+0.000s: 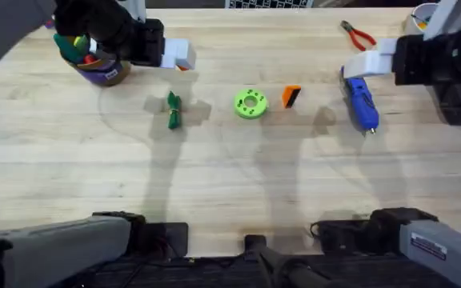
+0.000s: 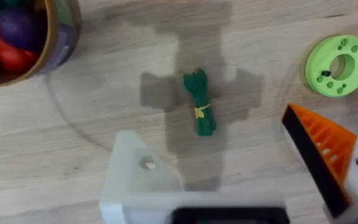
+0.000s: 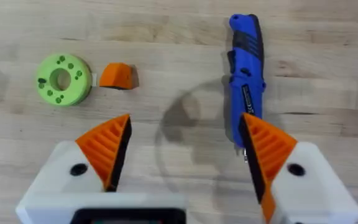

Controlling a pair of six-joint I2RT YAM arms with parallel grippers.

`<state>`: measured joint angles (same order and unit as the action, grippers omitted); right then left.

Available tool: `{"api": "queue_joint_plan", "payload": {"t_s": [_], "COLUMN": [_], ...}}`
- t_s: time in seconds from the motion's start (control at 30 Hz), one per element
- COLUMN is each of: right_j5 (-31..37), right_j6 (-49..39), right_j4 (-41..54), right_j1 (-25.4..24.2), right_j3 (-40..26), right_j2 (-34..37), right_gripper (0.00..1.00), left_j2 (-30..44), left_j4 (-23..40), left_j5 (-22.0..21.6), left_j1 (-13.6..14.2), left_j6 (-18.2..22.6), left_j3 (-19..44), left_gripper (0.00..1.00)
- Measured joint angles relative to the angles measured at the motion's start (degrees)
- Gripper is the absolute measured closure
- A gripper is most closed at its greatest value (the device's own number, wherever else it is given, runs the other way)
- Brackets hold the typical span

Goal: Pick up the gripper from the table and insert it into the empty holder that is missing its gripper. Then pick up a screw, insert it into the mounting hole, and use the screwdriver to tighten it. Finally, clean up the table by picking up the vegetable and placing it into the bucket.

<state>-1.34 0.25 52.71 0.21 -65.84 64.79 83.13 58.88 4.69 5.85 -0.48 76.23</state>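
Pale wood-grain table [image 1: 238, 176], matt; glossy blue plastic screwdriver [image 3: 246, 68]; ribbed orange gripper [image 3: 117, 76].

Vegetable [image 1: 173, 110] left of disc [image 1: 250, 104] – gripper [image 1: 291, 96] right, screwdriver [image 1: 361, 102] farther right

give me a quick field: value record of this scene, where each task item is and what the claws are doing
gripper: loose on table, right of green disc
holder: on left claw, orange finger missing
screwdriver: lying on table, under right claw
vegetable: on table, left of disc
bucket: far left, toy items inside
left claw: above vegetable, holding nothing
right claw: open, empty, above screwdriver
pliers: far right
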Motion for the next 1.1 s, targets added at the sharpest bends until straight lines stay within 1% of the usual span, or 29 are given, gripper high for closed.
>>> {"api": "queue_joint_plan", "payload": {"t_s": [0.13, 0.2, 0.37, 0.53, 0.73, 0.83, 0.93, 1.1], "right_j5": [0.0, 0.0, 0.0, 0.0, 0.0, 0.0, 0.0, 0.0], "right_j6": [0.0, 0.0, 0.0, 0.0, 0.0, 0.0, 0.0, 0.0], "right_j4": [0.0, 0.0, 0.0, 0.0, 0.0, 0.0, 0.0, 0.0], "right_j1": [0.0, 0.0, 0.0, 0.0, 0.0, 0.0, 0.0, 0.0], "right_j3": [0.0, 0.0, 0.0, 0.0, 0.0, 0.0, 0.0, 0.0], "right_j2": [0.0, 0.0, 0.0, 0.0, 0.0, 0.0, 0.0, 0.0], "right_gripper": [0.008, 0.008, 0.008, 0.008, 0.009, 0.008, 0.008, 0.007], "left_j2": [0.0, 0.0, 0.0, 0.0, -0.5, -3.0, -7.6, -17.1], "left_j4": [0.1, -0.5, -4.5, -8.8, -9.4, -8.9, -9.1, -10.3], "left_j5": [-2.0, -2.9, -4.3, -4.6, -4.5, -4.1, -3.8, -2.7], "left_j1": [0.0, 0.0, 0.0, 0.0, 0.3, 0.5, 0.5, 0.5], "left_j6": [3.0, 3.8, 5.3, 8.8, 10.5, 10.8, 11.0, 11.0], "left_j3": [0.7, 0.7, 0.7, 0.7, 0.7, 0.7, 0.1, -5.1], "left_gripper": [0.014, 0.014, 0.014, 0.015, 0.015, 0.016, 0.015, 0.015]}}
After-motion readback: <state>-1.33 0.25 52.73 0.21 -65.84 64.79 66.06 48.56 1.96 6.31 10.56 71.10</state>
